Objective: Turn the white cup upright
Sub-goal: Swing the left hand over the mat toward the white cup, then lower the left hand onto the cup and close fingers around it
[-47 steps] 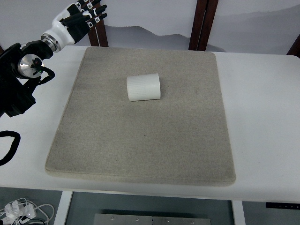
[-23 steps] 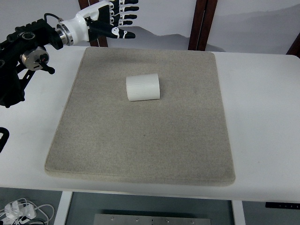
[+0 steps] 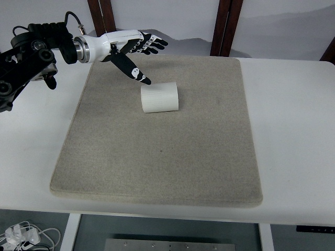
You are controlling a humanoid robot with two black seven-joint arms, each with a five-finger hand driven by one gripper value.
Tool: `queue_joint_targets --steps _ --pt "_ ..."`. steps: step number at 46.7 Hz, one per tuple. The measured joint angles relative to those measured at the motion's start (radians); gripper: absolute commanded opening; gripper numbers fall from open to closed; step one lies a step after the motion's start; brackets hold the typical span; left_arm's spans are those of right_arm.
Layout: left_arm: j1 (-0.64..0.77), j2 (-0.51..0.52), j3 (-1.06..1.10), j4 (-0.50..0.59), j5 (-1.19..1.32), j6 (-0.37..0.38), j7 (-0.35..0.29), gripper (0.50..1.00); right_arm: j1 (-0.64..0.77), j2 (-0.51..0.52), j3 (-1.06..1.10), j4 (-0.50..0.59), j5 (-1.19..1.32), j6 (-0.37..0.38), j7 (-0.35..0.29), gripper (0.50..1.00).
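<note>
Showing the reach stage of the flip: you see the cup (image 3: 159, 97) lying on its side on the mat (image 3: 157, 157), in the mat's far half and a little left of its centre line, its long axis running roughly parallel to the mat's far edge. Which end is the mouth you cannot tell from this view.

Your left hand (image 3: 133, 49) comes in over the mat's far-left corner. Its fingers (image 3: 149, 43) are spread and extended, holding nothing, and they point toward the mat's right side. The thumb (image 3: 131, 69) angles down toward the cup, its tip close to the cup's upper-left end; whether it touches cannot be settled from above, but a gap appears to remain. Your right hand is out of view.

Progress, as judged from this view: nothing of the flip itself is done. The cup is not grasped, not lifted and not tilted. What remains is nearly the whole task: bring the hand around the cup's wall, close on it, rotate it until the base faces down, then set it standing on the mat and let go. The table (image 3: 293, 136) around the mat carries nothing that would hinder this.
</note>
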Motion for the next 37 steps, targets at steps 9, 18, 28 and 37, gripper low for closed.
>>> queue_joint_targets --steps 9,18,28,37 --pt "-0.022 0.003 0.032 -0.057 0.084 0.002 0.089 0.984 0.0 0.0 0.0 0.0 0.0 0.0 0.0 0.952" --pt "-0.071 -0.001 0.098 -0.079 0.13 0.001 0.151 0.984 0.0 0.0 0.0 0.0 0.0 0.0 0.0 0.952" --pt "-0.101 -0.006 0.165 -0.09 0.129 0.001 0.187 0.981 0.0 0.0 0.0 0.0 0.0 0.0 0.0 0.952" --pt "-0.109 -0.018 0.206 -0.085 0.133 0.012 0.21 0.969 0.0 0.0 0.0 0.0 0.0 0.0 0.0 0.952"
